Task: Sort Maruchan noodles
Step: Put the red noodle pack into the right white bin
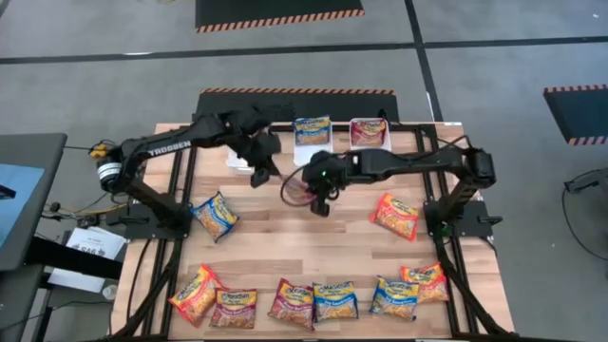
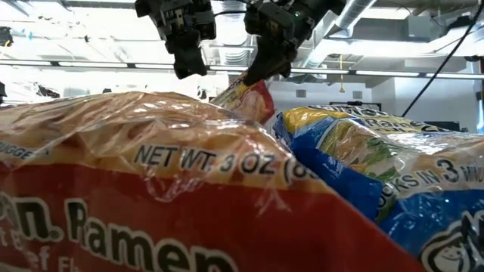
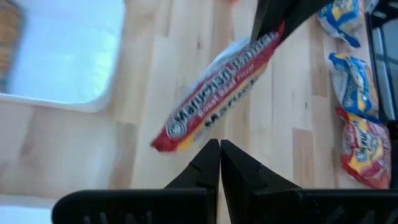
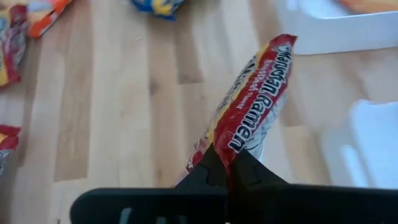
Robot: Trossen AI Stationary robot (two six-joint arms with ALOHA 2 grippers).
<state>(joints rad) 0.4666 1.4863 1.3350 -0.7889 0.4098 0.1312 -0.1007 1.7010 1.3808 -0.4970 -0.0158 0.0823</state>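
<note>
A: How far along is it, do you reckon?

B: Early days, I'd judge. Three packets are binned and one is in the air. The right pincer (image 1: 318, 203) is clamped on a dark red packet (image 1: 296, 189), holding it above the middle of the desk (image 1: 304, 252).

A: And the left arm?

B: The left pincer (image 1: 258, 177) hangs closed and empty, just beside that packet, near the bins.

A: What's in the bins?

B: Along the far edge, the middle bin (image 1: 312, 142) holds a blue-and-yellow packet (image 1: 313, 127), and the right bin (image 1: 370, 132) holds a reddish one (image 1: 369, 128). There's a third white bin (image 3: 68, 56) under the left arm; an orange packet shows in it.

A: So what's left?

B: Plenty. A row of six packets (image 1: 313, 300) lies along the near edge, one blue-and-yellow (image 1: 217, 215) sits on the left side, and an orange one (image 1: 396, 214) on the right. All of those still want sorting, I'd say.
</note>
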